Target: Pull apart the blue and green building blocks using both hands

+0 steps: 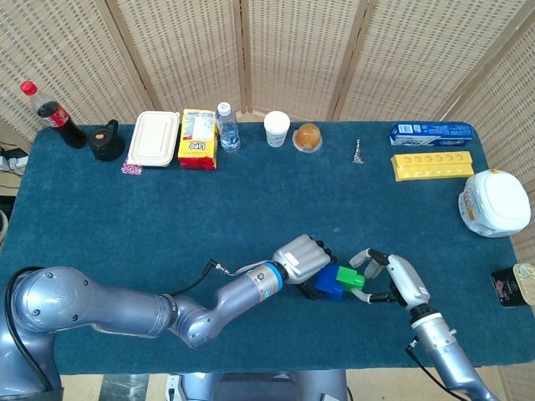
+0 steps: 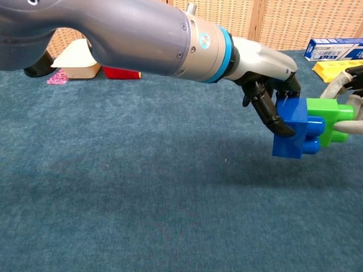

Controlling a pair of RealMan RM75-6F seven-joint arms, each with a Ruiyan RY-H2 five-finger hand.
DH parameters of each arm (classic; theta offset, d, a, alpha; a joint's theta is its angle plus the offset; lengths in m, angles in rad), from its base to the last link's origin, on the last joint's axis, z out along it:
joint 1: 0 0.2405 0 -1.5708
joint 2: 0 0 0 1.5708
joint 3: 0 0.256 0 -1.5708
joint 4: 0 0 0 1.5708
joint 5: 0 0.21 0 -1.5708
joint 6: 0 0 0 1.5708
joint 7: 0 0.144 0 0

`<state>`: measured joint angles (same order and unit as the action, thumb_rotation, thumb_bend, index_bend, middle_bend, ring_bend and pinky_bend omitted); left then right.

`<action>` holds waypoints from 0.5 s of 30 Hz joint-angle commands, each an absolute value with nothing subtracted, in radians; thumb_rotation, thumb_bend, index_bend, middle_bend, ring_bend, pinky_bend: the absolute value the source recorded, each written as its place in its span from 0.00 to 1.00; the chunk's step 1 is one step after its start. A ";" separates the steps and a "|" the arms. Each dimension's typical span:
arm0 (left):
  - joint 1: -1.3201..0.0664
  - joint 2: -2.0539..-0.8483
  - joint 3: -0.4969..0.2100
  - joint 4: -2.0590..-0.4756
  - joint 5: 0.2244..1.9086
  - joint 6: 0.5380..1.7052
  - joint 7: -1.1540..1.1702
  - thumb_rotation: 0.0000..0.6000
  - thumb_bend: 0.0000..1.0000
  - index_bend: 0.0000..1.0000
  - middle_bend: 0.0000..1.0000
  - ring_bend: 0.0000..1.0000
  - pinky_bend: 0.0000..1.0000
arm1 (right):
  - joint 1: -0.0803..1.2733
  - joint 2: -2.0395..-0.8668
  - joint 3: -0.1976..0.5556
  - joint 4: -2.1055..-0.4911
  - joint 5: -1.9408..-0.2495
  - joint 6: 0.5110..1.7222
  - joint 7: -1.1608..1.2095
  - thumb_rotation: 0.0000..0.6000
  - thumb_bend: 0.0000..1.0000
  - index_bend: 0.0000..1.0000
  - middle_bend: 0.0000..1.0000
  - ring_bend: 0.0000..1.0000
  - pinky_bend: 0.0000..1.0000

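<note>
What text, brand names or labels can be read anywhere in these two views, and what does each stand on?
"Lipo": on the yellow and red box at the table's far edge.
Blue box at the far right: white print, too small to read in either view.
Cola bottle: label too small to read.
Water bottle: label too small to read.
Nothing readable on the building blocks.

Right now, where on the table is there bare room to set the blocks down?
The widest bare teal cloth lies mid-table, between the back row running from the cola bottle to the yellow tray and the left hand. It is crowded where that hand holds the blue block joined to the green block beside the right hand.
</note>
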<state>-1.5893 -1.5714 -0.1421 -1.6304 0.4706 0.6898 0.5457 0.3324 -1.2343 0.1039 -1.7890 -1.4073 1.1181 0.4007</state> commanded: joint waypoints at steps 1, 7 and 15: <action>-1.593 -1.573 -0.140 -1.628 0.470 0.690 0.543 0.57 0.39 0.44 0.33 0.25 0.38 | 0.338 -1.242 0.110 -1.787 -1.398 1.117 0.390 1.00 0.26 0.48 0.53 0.61 0.51; -1.598 -1.567 -0.132 -1.636 0.469 0.695 0.539 0.57 0.39 0.44 0.33 0.25 0.38 | 0.341 -1.259 0.122 -1.783 -1.369 1.124 0.369 1.00 0.26 0.56 0.61 0.67 0.54; -1.606 -1.570 -0.126 -1.632 0.472 0.694 0.527 0.57 0.39 0.44 0.33 0.25 0.38 | 0.348 -1.275 0.134 -1.782 -1.340 1.121 0.354 1.00 0.27 0.59 0.65 0.71 0.58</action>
<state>-1.6059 -1.5694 -0.1265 -1.6317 0.4713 0.6939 0.5272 0.3473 -1.2743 0.1328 -1.7822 -1.3409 1.1214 0.3544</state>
